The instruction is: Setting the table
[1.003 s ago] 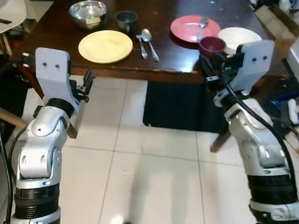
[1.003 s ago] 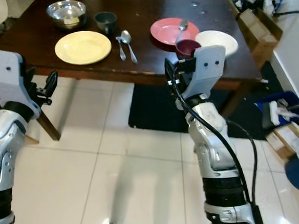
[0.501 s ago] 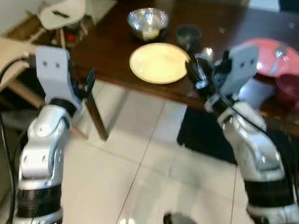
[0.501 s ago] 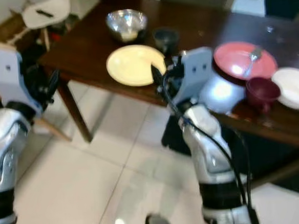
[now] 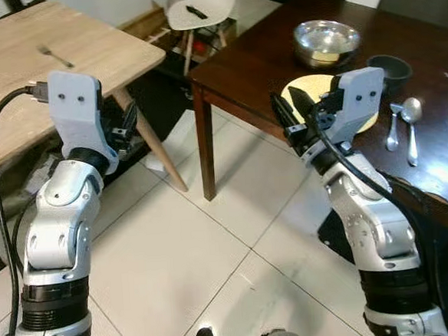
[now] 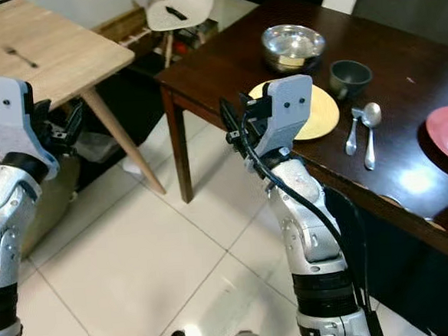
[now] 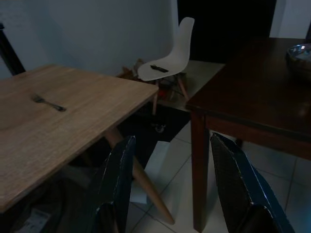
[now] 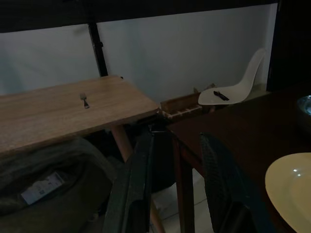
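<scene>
Robot is facing the light counter [image 5: 18,82], probably going for the fork [image 5: 50,51] lying there; left gripper [image 7: 170,189] and right gripper [image 8: 175,184] jaws open, empty, hovering ready.

— Any words or numbers to read?
— None. Just a pale tag [image 8: 41,188] on the dark bag [image 8: 53,184] under the wooden bench [image 8: 58,109], print too small and dim.

Dark brown table [image 5: 262,54] bearing pale yellow plate [image 6: 324,119], silver bowl [image 5: 325,40], possibly dark green cup [image 6: 350,75]; at nine o'clock, light oak table [image 5: 33,74]; white chair [image 5: 201,2].
</scene>
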Robot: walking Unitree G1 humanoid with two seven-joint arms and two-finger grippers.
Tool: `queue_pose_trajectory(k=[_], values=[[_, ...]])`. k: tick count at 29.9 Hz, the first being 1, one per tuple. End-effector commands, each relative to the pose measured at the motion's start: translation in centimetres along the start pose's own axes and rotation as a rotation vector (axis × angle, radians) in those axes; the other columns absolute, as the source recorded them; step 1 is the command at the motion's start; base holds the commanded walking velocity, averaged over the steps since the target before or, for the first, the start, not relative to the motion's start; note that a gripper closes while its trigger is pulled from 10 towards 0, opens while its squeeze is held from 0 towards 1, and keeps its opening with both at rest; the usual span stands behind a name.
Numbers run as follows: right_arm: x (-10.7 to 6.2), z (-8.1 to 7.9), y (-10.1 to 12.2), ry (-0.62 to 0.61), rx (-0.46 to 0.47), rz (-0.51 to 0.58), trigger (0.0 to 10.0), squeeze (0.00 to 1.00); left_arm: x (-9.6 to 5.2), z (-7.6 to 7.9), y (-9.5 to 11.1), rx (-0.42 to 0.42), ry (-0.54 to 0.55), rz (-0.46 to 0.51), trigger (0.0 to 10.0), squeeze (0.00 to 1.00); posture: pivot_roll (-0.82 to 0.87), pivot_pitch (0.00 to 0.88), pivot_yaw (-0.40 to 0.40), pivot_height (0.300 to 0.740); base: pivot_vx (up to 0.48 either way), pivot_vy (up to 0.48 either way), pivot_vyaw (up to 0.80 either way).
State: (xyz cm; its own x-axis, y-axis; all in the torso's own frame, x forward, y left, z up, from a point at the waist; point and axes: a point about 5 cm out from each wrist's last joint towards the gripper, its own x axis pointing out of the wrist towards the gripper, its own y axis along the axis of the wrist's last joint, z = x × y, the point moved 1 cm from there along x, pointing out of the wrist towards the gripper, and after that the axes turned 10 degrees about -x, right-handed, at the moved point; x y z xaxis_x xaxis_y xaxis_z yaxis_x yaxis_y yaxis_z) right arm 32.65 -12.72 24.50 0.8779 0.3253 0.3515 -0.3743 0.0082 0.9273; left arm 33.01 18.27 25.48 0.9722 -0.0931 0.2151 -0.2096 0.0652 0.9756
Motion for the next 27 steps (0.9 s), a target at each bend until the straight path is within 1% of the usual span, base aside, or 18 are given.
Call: queue_pose_trajectory(k=[1,19,27], values=[[-0.18,0.2,-0.14,-0.01,0.01,-0.008,10.0,0.0,0.01,-0.31,-0.2,0.022,0.018,-0.014,10.0,0.0,-0.05,0.065,0.032,0.74,0.0,0.0,0.78],[-0.17,0.27,-0.15,-0.017,0.011,-0.008,10.0,0.0,0.26,-0.38,-0.14,0.041,0.033,-0.011,10.0,0.0,-0.05,0.065,0.037,0.74,0.0,0.0,0.78],[-0.16,0.71,-0.11,-0.043,0.006,-0.009,10.0,0.0,0.35,-0.41,-0.14,0.052,0.038,-0.008,10.0,0.0,-0.06,0.07,0.038,0.74,0.0,0.0,0.78]])
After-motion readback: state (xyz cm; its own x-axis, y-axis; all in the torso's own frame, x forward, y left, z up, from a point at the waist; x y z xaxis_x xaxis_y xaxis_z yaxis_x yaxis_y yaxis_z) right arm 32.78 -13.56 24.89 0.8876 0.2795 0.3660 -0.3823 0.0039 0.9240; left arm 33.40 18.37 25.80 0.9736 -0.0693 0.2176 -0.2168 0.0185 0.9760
